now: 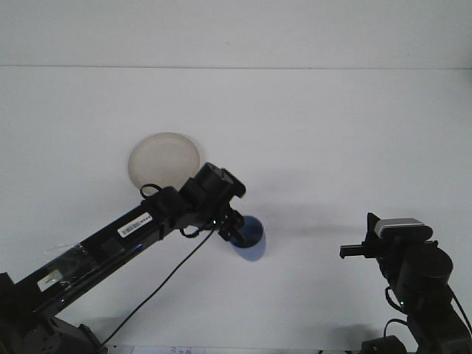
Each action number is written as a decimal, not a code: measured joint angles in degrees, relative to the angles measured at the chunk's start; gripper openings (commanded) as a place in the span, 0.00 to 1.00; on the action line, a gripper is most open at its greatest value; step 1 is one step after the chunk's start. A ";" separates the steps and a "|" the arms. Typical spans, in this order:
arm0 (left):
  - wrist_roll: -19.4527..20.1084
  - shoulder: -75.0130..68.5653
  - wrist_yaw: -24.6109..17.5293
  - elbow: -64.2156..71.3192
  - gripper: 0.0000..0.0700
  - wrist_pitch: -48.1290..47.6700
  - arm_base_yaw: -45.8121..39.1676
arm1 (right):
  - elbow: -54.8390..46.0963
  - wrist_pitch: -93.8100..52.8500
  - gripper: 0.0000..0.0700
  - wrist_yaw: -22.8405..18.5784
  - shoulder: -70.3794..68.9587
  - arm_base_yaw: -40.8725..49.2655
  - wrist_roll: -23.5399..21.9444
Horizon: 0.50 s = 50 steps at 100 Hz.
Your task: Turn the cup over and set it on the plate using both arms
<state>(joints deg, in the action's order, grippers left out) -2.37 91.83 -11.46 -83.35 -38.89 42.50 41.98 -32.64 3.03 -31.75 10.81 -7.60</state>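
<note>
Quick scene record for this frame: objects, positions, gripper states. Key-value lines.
cup: blue cup, tilted, held at its rim by the left gripper
plate: beige plate, nothing on it, up-left of the cup, partly behind the left arm
right gripper: at lower right, away from the cup, finger state unclear
surface: white table

Front view: left arm reaches diagonally from lower left across the white surface [332, 133]. Its black left gripper [234, 233] is closed on the rim of a small blue plastic cup [251, 240], cup tilted and apparently off the surface. Round, pale beige plate [164, 161] lies just beyond, up-left, apart from the cup. Right gripper [346, 251] sits low at right, well apart from both.
</note>
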 measured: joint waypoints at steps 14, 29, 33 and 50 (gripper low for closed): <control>0.74 0.00 8.11 -7.69 0.01 -1.01 -6.60 | 0.00 0.00 0.00 0.00 0.00 0.00 0.00; 1.22 0.11 10.45 -10.86 0.01 -0.92 -15.67 | 0.00 0.00 0.00 0.00 0.00 0.00 0.00; 1.27 0.59 11.02 -10.86 0.01 -0.92 -18.32 | 0.00 0.00 0.00 0.00 0.00 0.00 0.00; 1.27 6.19 11.56 -10.86 0.01 1.27 -25.99 | 0.00 0.00 0.00 0.00 0.00 0.00 0.00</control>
<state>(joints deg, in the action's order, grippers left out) -1.10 98.02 0.10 -94.21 -37.63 16.51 41.98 -32.64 3.03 -31.75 10.81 -7.60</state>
